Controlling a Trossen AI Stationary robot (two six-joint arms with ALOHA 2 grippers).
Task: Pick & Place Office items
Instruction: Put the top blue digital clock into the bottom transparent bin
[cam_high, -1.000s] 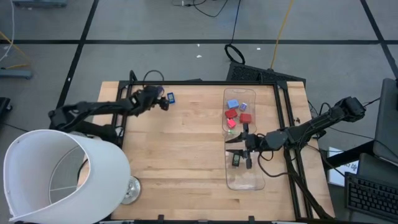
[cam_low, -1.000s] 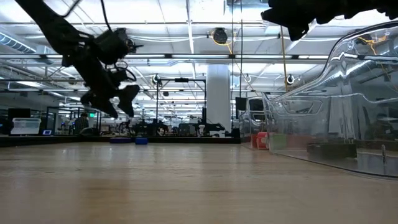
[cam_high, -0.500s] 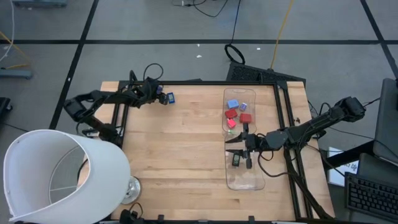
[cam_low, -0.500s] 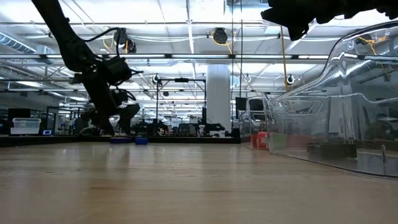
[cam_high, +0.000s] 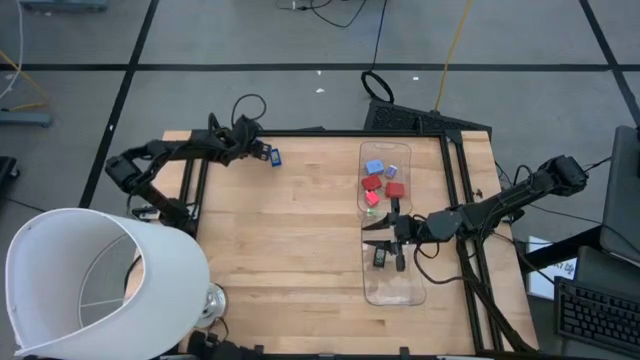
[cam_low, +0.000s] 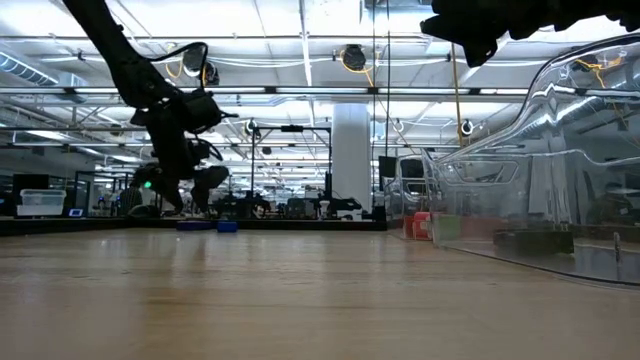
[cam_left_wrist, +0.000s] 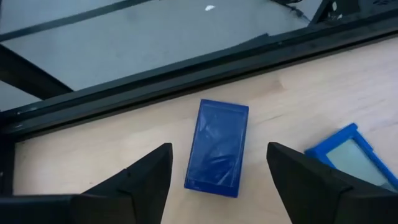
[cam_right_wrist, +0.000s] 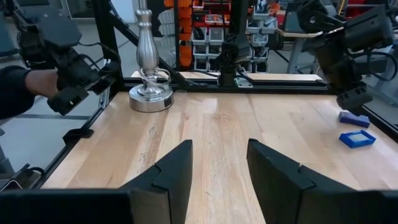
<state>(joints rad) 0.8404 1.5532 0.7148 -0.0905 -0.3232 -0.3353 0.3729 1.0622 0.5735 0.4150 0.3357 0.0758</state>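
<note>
Left end effector straddles dark blue block; grip unclear.

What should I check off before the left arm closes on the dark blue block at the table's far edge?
1. Dark blue block lies between the left gripper jaws: ok.
2. Left jaws open wide enough to straddle it: ok.
3. Block lies flat on the wooden table, not tilted: ok.
4. Light blue flat piece sits apart from the block, outside the jaws: ok.
5. Fingertips low enough to grip: cannot tell.
6. Right gripper waits over the clear tray, away from the left arm: ok.
</note>
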